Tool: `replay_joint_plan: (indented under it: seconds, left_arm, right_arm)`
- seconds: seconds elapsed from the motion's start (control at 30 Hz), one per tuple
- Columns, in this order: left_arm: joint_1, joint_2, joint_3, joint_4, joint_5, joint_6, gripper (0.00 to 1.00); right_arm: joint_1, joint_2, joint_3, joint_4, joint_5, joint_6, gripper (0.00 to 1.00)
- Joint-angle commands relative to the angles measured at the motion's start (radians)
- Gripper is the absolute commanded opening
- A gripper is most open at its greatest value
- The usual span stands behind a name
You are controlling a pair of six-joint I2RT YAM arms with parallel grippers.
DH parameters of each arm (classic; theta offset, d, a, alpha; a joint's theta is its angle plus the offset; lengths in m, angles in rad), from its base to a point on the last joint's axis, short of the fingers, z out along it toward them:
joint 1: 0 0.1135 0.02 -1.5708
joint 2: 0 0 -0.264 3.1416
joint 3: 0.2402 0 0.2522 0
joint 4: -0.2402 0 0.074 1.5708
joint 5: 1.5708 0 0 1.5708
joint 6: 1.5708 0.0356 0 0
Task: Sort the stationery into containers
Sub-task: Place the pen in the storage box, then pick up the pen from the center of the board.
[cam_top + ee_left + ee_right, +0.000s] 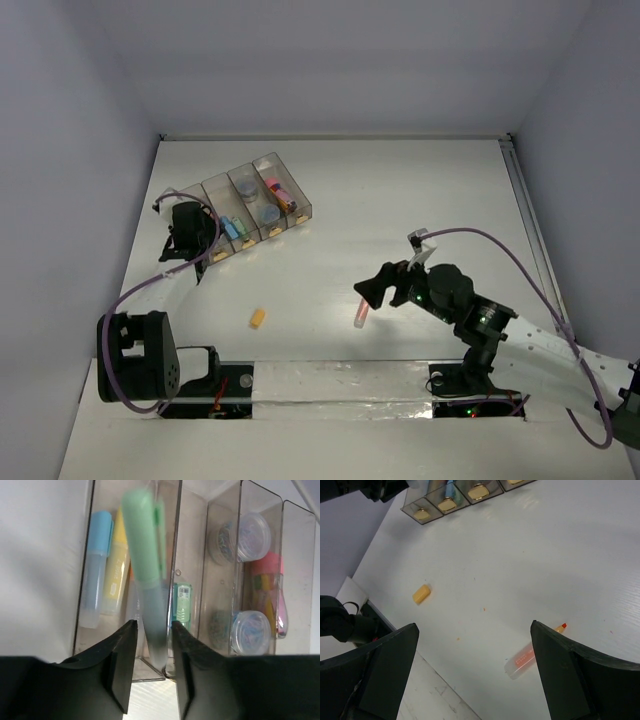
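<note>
The bench [400, 200] is carrying the tray [296, 190] at its far left, and the left arm is reaching over the tray's near end. The left fingers [122, 665] are flanking the green marker [145, 555]. Its long axis is running straight away from them, in line with the outermost compartment, where a blue marker [97, 570] and a yellow marker [116, 575] are already lying lengthwise. The green one is looking blurred, with a sliver of gap on one side, so I cannot tell whether the fingers are pinching it or have let go. Since it is lining up with the slot, I judge it only needs to drop.

The right fingers [570, 675] are standing spread wide and empty over the pink marker [526, 658], which is lying flat on the bench. From the wrist it is sitting between them but close to one finger, and slanting across the line they would close along. I judge a small shift and a wrist turn are needed. The eraser [258, 318] is waiting nearer the left arm.
</note>
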Motion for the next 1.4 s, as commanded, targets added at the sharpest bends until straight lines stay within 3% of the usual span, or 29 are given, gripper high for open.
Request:
replay_joint_plan:
  seconds: [0.0, 0.03, 0.13, 0.23, 0.33, 0.37, 0.43, 0.5, 0.57, 0.63, 0.7, 0.73, 0.83, 0.93, 1.03, 1.07, 1.13, 1.23, 1.27, 1.37]
  left_arm:
    - [0.006, -0.013, 0.042, -0.021, -0.055, 0.008, 0.35]
    - [0.006, -0.016, 0.042, -0.025, -0.055, 0.009, 0.45]
    - [0.006, -0.022, 0.039, -0.020, -0.054, 0.009, 0.65]
    - [0.006, -0.045, 0.030, -0.003, -0.025, 0.013, 0.74]
    - [-0.024, -0.108, 0.021, 0.023, 0.004, 0.022, 0.74]
    - [-0.043, -0.146, 0.024, 0.026, 0.016, 0.029, 0.74]
    - [-0.125, -0.187, 0.036, 0.029, 0.027, 0.055, 0.73]
    - [-0.195, -0.237, 0.041, 0.032, 0.041, 0.069, 0.71]
    - [-0.291, -0.266, 0.039, 0.046, 0.081, 0.089, 0.66]
    - [-0.347, -0.274, 0.025, 0.064, 0.119, 0.094, 0.60]
    - [-0.413, -0.269, -0.005, 0.069, 0.185, 0.098, 0.55]
    - [-0.429, -0.264, -0.018, 0.075, 0.207, 0.098, 0.47]
    - [-0.495, -0.264, -0.067, 0.095, 0.291, 0.098, 0.41]
    - [-0.546, -0.286, -0.117, 0.090, 0.337, 0.109, 0.35]
    - [-0.575, -0.323, -0.153, 0.100, 0.362, 0.099, 0.32]
    - [-0.589, -0.342, -0.180, 0.107, 0.380, 0.089, 0.30]
    - [-0.601, -0.362, -0.208, 0.112, 0.402, 0.083, 0.30]
    - [-0.611, -0.404, -0.258, 0.110, 0.437, 0.069, 0.30]
    - [-0.611, -0.421, -0.277, 0.112, 0.460, 0.060, 0.30]
    - [-0.621, -0.450, -0.304, 0.115, 0.495, 0.043, 0.31]
  right_arm:
    - [-0.002, 0.020, 0.004, 0.029, -0.009, 0.003, 1.00]
    - [-0.002, 0.025, 0.005, 0.027, -0.008, 0.002, 1.00]
    - [-0.002, 0.048, 0.008, 0.008, 0.010, 0.000, 1.00]
    - [-0.002, 0.076, 0.011, -0.031, 0.037, -0.003, 0.99]
    - [-0.002, 0.132, 0.022, -0.071, 0.058, -0.004, 0.90]
    - [-0.002, 0.152, 0.027, -0.078, 0.060, -0.003, 0.72]
    - [-0.002, 0.230, 0.040, -0.111, 0.070, 0.009, 0.64]
    - [-0.002, 0.289, 0.071, -0.135, 0.064, 0.019, 0.67]
    - [-0.002, 0.371, 0.102, -0.146, 0.047, 0.040, 0.78]
    - [-0.002, 0.430, 0.120, -0.155, 0.027, 0.064, 0.83]
    - [-0.002, 0.516, 0.149, -0.164, 0.024, 0.081, 0.85]
    - [-0.002, 0.545, 0.160, -0.167, 0.026, 0.095, 0.85]
    - [-0.002, 0.654, 0.217, -0.192, 0.055, 0.117, 0.85]
    - [-0.002, 0.755, 0.293, -0.245, 0.105, 0.135, 0.81]
    - [-0.002, 0.838, 0.352, -0.330, 0.149, 0.155, 0.69]
    - [-0.002, 0.862, 0.382, -0.368, 0.159, 0.169, 0.58]
    - [-0.002, 0.878, 0.407, -0.403, 0.161, 0.183, 0.50]
    - [-0.002, 0.893, 0.435, -0.451, 0.150, 0.207, 0.59]
    - [-0.002, 0.896, 0.439, -0.463, 0.149, 0.213, 0.68]
    - [-0.002, 0.898, 0.449, -0.503, 0.141, 0.227, 0.73]
